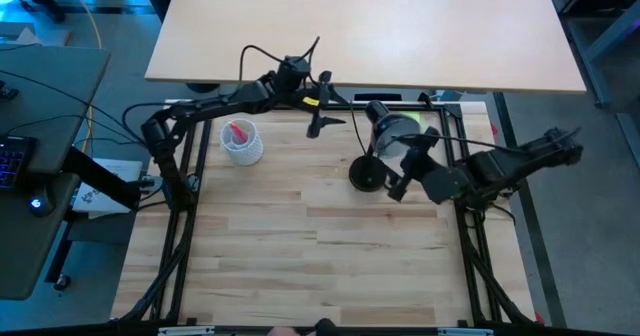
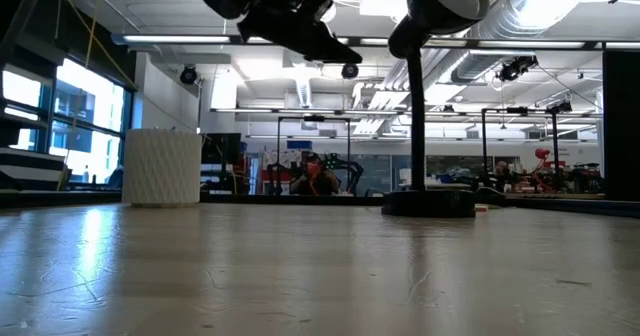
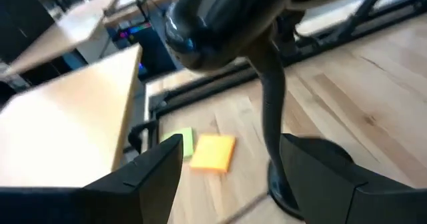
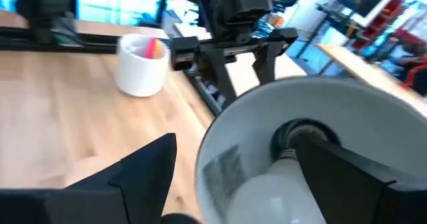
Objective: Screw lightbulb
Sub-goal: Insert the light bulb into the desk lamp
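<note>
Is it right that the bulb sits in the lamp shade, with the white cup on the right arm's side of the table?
Not quite. The lightbulb does sit inside the lamp shade, as the right wrist view shows. But the white cup stands on the left arm's side of the table, near the left gripper, as the high view shows.

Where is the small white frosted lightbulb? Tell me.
The small white frosted lightbulb sits inside the black desk lamp's shade, its base at the socket, between the open right gripper fingers, on the table's right side.

One lamp (image 1: 378, 141), one lightbulb (image 4: 267, 194), one cup (image 1: 241, 142), two sticky-note pads (image 3: 213, 151).
</note>
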